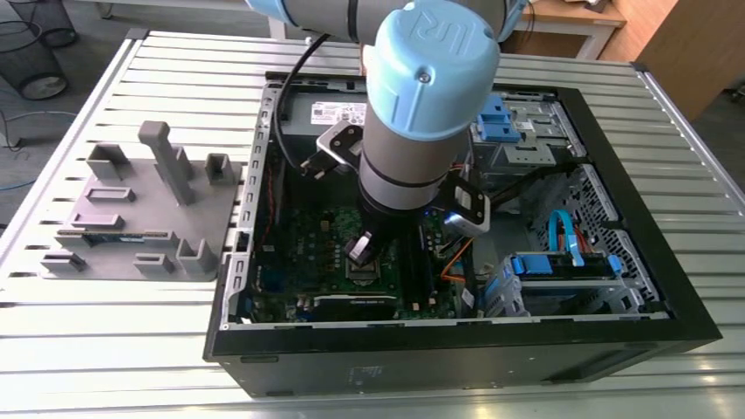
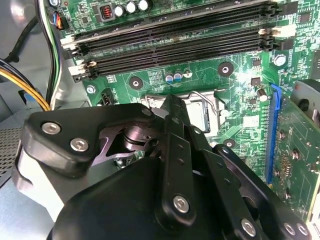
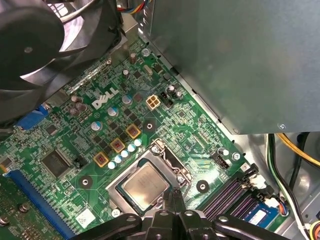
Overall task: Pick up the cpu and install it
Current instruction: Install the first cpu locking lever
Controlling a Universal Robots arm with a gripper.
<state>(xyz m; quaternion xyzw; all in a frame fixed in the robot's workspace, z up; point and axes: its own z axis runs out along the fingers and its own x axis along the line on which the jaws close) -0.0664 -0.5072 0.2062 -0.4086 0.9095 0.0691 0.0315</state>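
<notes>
Your arm (image 1: 425, 87) reaches down into the open computer case (image 1: 466, 349), which lies on the slatted metal worktop (image 1: 174, 349) at the centre of the exterior view. The gripper (image 1: 363, 257) is low over the green motherboard (image 3: 165, 125).

In the first wrist view, the cpu (image 3: 145, 186) lies flat inside the silver-framed socket (image 3: 170, 162), its shiny top facing up. Your fingers (image 3: 169, 202) are drawn together with nothing between them, and their tips sit right at the chip's edge. You cannot tell from these pictures whether they touch it.

The second wrist view looks along the back of the gripper, whose tips point at the socket. The long black memory slots (image 2: 175, 35) run across the board beyond it.

A black fan (image 3: 30, 50) and a grey metal box (image 3: 225, 60) border the board in the first wrist view.

At the exterior view's left, the grey tray (image 1: 140, 218) rests on the worktop just beside the case, well apart from the gripper.
</notes>
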